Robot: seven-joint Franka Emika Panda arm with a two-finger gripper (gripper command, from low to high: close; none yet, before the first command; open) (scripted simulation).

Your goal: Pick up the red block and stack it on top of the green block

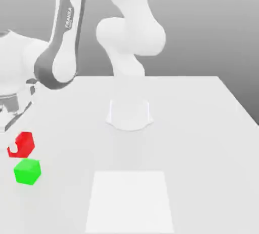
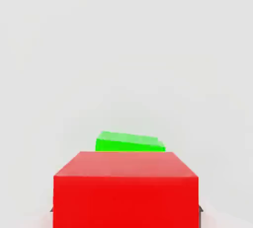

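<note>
The red block (image 1: 23,143) is at the exterior view's far left, held between the white fingers of my gripper (image 1: 18,146), which comes down from the upper left. One finger covers part of the block's lower front. The green block (image 1: 28,171) stands on the table just in front of the red one, a small gap apart. In the hand view the red block (image 2: 126,192) is close to the camera, clamped in the gripper (image 2: 126,212), with dark pads touching its two sides. The green block (image 2: 129,143) peeks out beyond it. I cannot tell whether the red block rests on the table.
The arm's round base (image 1: 129,114) stands at the table's middle rear, and the arm's links arch over the left half. A paler square patch (image 1: 130,200) marks the white table (image 1: 202,126) near its front edge. The table's right edge runs diagonally.
</note>
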